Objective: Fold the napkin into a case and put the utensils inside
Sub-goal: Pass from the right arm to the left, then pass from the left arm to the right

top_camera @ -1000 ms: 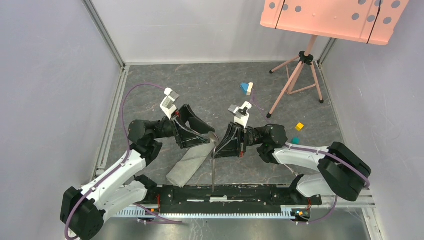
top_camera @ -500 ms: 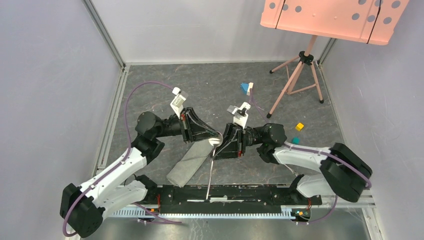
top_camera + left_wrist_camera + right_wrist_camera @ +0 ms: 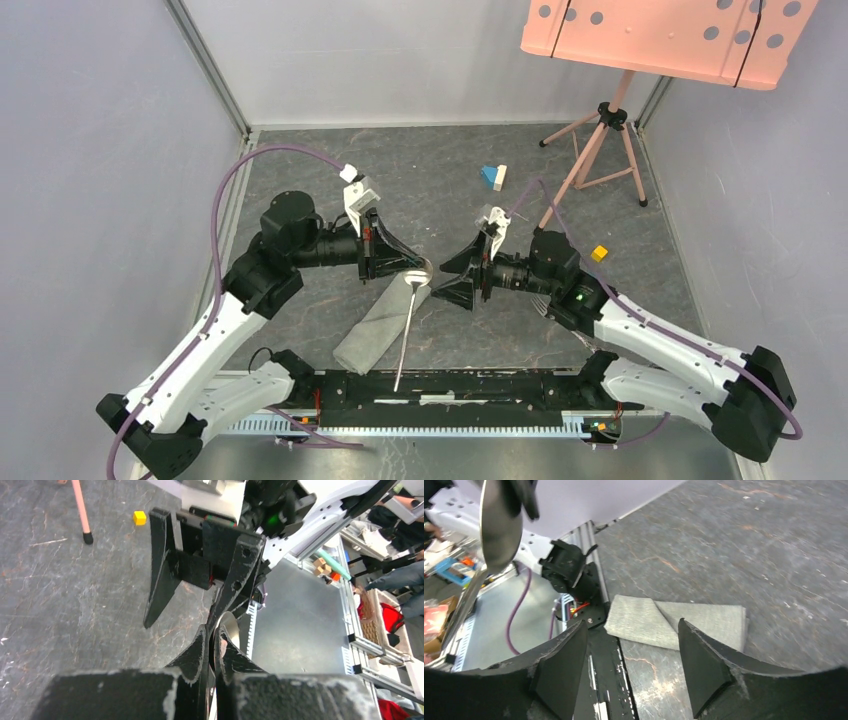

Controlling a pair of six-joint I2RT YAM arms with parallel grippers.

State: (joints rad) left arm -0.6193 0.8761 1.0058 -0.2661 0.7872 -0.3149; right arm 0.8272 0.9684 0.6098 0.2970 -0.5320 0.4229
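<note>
Your spoon (image 3: 406, 335) is dangling bowl-up around the middle of the frame. The left gripper (image 3: 424, 269) is pinched tight on the bowl, and the handle hangs down over the folded napkin case (image 3: 375, 325) at lower centre. It's thin, stiff, slick metal, so I'd guess it swivels in that pinch; the neck of the handle looks like the surer hold. Just to the right, the right gripper (image 3: 453, 280) has its jaws wide apart, holding nothing.

Pale lavender-grey walls (image 3: 100, 150) close in a dark grey, marble-veined floor (image 3: 420, 170), with silvery metal rails (image 3: 209, 65) running along the corners. At the back right, a salmon-pink perforated panel (image 3: 660, 35) sits atop a pink tripod stand (image 3: 611, 114) under even, soft light.
</note>
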